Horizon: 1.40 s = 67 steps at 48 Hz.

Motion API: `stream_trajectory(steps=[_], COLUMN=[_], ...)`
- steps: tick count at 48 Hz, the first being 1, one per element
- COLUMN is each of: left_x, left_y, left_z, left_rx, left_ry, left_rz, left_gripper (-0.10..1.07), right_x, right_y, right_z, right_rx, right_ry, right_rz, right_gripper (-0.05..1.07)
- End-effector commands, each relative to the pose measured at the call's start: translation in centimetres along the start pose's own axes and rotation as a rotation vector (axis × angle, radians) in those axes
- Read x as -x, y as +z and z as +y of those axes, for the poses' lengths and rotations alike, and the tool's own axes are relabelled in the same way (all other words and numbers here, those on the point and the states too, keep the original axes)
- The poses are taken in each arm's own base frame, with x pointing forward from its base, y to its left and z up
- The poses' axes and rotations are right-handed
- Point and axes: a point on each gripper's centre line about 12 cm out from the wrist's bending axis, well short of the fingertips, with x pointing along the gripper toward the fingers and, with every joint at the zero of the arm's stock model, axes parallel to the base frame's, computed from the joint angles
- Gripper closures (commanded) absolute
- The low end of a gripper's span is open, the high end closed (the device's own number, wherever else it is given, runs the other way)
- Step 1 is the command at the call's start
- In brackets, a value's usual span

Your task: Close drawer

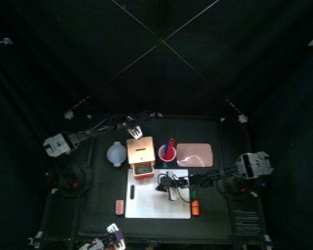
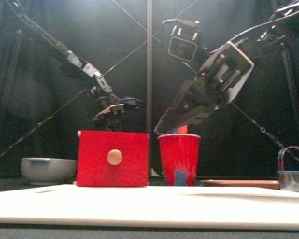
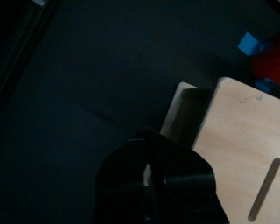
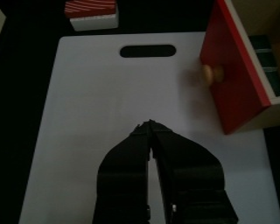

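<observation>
The drawer (image 4: 236,83) has a red front with a pale round knob and stands pulled out of the tan cabinet (image 3: 238,144), its tray side showing. In the front view the drawer front (image 2: 112,159) faces me. My right gripper (image 4: 150,131) hovers shut and empty over the white sheet (image 4: 108,114), a short way in front of the drawer front and apart from it. My left gripper (image 3: 145,144) grips the cabinet by its back edge. From above, the right gripper (image 1: 172,182) sits next to the drawer (image 1: 142,170).
A red cup (image 2: 179,157) stands right of the cabinet, with a pale pink flat rectangle (image 1: 200,153) beyond it. A grey bowl (image 2: 48,169) sits to the left. A red-and-white block (image 4: 92,8) lies past the sheet's handle slot. A metal object (image 2: 293,170) stands far right.
</observation>
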Motion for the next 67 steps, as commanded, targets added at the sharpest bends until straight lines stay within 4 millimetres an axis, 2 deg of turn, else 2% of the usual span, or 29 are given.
stream_trajectory(steps=[1,6,16,32,51,67], left_x=[0.8,0.2,-0.4,-0.5,-0.7,-0.9], left_y=[0.8,0.5,0.3,0.5,0.8,1.3], left_z=[-0.1,-0.2,-2.3,-3.4,-3.1,-2.7], left_rx=[-0.005,-0.008,-0.053,-0.08,-0.104,-0.13], left_ry=[0.0,-0.003,-0.023,-0.029,-0.006,0.013], left_rz=[-0.029,-0.014,0.002,-0.008,-0.035,-0.066], left_gripper=[0.6,0.6,0.6,0.6,0.6,0.6], right_x=[-0.5,-1.4,-3.1,-5.9,-7.0,-6.6], right_y=[1.9,2.1,2.7,2.7,3.9,3.5], right_z=[0.0,0.0,-1.0,-4.0,-6.0,-10.1], right_rx=[-0.001,0.002,0.004,0.008,0.02,-0.034], right_ry=[0.001,0.0,-0.021,-0.075,-0.111,-0.182], right_rz=[-0.048,-0.042,-0.037,0.022,0.036,0.049], right_gripper=[0.97,0.97,0.97,0.97,0.97,0.97])
